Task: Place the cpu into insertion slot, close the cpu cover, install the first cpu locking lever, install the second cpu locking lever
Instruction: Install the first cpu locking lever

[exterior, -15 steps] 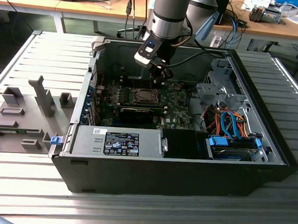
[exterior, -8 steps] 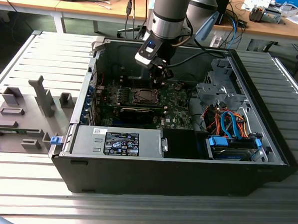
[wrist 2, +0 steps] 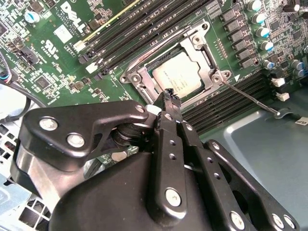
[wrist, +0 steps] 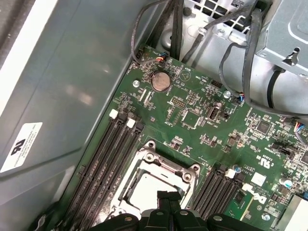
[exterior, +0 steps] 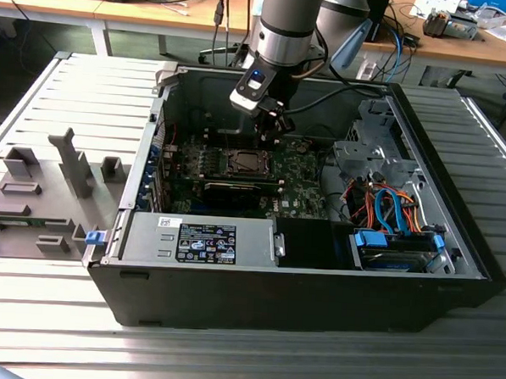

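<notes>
The cpu (wrist 2: 174, 77) lies in the insertion slot (wrist 2: 210, 61) on the green motherboard, its silver top showing. The cpu cover (wrist 2: 136, 78) lies flat around it as a silver frame. One thin locking lever (wrist 2: 250, 98) sticks out from the socket corner, its hooked end over the grey case wall. Another lever (wrist 2: 159, 44) runs along the socket's edge by the memory slots. My gripper (wrist 2: 168, 94) hangs just above the socket's edge, fingers shut with nothing between them. In the first wrist view the cpu (wrist: 147, 191) shows beyond the gripper (wrist: 168, 196). In the exterior view the gripper (exterior: 271, 127) hovers over the socket (exterior: 243, 162).
The open computer case (exterior: 147, 260) lies on a slatted metal table. Long memory slots (wrist 2: 139, 29) flank the socket. A power supply (exterior: 203, 242) and cabled drive bay (exterior: 394, 248) sit at the near side. Grey fixtures (exterior: 67, 167) stand at the exterior view's left.
</notes>
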You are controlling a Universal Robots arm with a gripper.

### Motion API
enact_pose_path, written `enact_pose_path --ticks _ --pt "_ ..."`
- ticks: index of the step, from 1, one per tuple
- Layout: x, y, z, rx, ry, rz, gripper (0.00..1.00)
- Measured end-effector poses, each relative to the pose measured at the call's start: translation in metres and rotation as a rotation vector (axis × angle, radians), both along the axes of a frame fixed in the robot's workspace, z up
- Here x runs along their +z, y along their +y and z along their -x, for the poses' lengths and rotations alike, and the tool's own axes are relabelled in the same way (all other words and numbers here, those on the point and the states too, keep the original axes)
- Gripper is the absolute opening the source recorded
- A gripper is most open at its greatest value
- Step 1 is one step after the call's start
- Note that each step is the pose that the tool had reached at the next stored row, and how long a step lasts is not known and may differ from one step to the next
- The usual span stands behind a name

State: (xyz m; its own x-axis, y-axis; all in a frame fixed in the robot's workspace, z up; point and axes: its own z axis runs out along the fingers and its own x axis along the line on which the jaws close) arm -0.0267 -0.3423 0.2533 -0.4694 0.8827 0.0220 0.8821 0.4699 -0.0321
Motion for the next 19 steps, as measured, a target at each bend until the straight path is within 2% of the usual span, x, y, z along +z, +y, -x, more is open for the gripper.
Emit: enact_pose_path --ticks 19 --pt "0.0 0.0 0.0 0.056 0.0 0.0 0.11"
